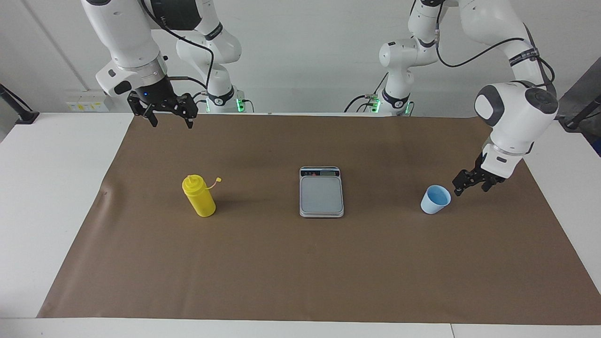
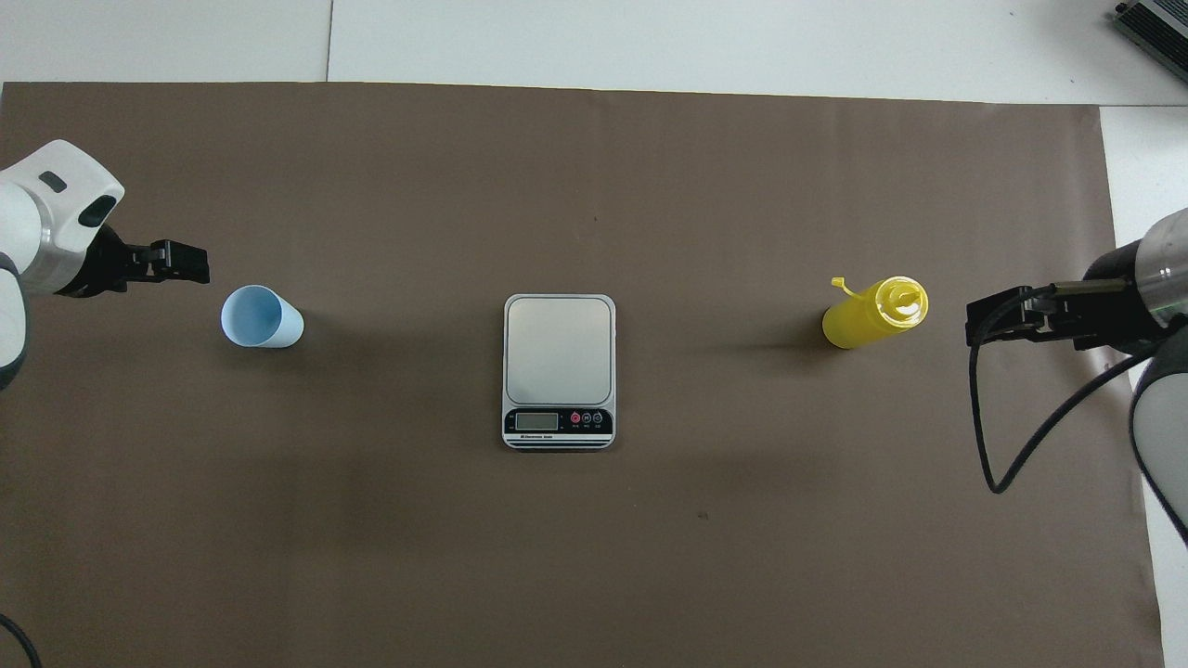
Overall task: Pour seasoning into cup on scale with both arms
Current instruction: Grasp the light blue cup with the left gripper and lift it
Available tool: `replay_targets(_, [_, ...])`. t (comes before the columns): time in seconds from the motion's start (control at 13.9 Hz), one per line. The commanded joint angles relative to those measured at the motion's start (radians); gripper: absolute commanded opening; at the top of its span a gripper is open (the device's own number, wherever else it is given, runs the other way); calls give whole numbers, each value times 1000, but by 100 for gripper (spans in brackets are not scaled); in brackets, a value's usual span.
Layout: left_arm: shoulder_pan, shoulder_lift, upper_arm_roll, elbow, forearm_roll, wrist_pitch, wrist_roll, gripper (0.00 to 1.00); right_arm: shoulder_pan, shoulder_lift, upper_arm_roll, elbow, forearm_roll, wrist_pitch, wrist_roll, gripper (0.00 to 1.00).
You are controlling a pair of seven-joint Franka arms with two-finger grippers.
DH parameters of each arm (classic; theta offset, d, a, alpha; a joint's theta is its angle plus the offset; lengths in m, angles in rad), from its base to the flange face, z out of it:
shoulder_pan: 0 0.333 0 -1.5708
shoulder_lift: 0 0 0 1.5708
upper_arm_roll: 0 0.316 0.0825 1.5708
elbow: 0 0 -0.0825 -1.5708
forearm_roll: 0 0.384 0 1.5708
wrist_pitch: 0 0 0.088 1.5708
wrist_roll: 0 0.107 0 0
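Now cup (image 1: pixel 435 199) just beside left tool (image 1: pixel 465 187), untouched, upright.

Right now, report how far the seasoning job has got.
Done: nothing; the scale is bare. In hand: the open left gripper is beside the cup, not touching. Left: cup onto scale, then the yellow bottle poured; the open right gripper waits.

Wide bare brown mat (image 1: pixel 300 272) is lying open between scale (image 1: pixel 321 192), cup (image 1: pixel 435 199) and bottle (image 1: pixel 199 195); the frame's lower third is staying mostly unobstructed.
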Motion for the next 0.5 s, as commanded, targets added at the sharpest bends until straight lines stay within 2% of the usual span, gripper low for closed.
replay_targets(0.0, [-3,-36,-8,-94,-10,91,-71,100,-9,-13,6,-13,-5,0,14,100])
replay_targets(0.14, [-9,0,-8,-111,-33,140,-73,100,-9,-13,6,-13,-5,0,14,100])
replay_targets(0.43, [-36,11,-8,-155,-33,169,-76,100,-9,-12,6,-13,-5,0,14,100])
